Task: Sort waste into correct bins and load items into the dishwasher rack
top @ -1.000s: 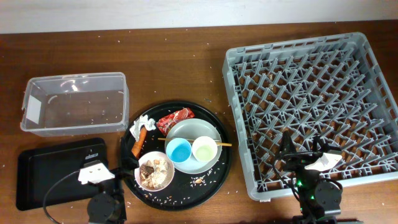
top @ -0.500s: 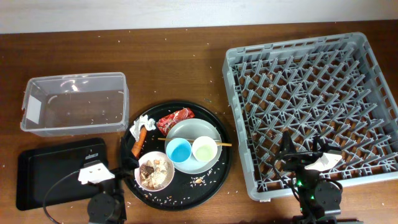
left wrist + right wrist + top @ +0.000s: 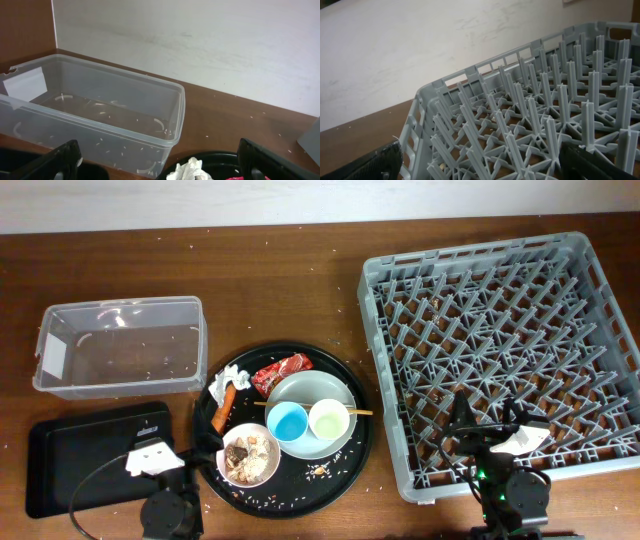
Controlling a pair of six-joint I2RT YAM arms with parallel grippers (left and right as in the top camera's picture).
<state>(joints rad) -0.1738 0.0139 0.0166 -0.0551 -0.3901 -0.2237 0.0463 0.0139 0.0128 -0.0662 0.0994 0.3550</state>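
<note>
Left gripper [image 3: 165,161]: you are holding its fingers spread wide, gripping nothing. It is sitting at the near-left side of the round black tray [image 3: 286,348] and facing the clear tub [image 3: 120,305].

Right gripper [image 3: 482,164]: you are likewise keeping it spread and empty at the near edge of the dishwasher rack [image 3: 480,250], looking across the pegs.

All waste is lying on the round tray. The red wrapper [image 3: 282,370] is lying at the far side, just beside the plate [image 3: 320,385]. The tissue [image 3: 228,377] is lying to the wrapper's left, with the carrot piece [image 3: 224,408] just nearer. The food scraps [image 3: 245,452] are sitting in the white bowl [image 3: 268,470].

The plate is carrying the blue cup [image 3: 288,421] and the white cup [image 3: 329,418] side by side. The chopstick [image 3: 362,412] is lying across the plate, its tip projecting right.

The flat black tray [image 3: 80,450] is lying near the tub's front.
</note>
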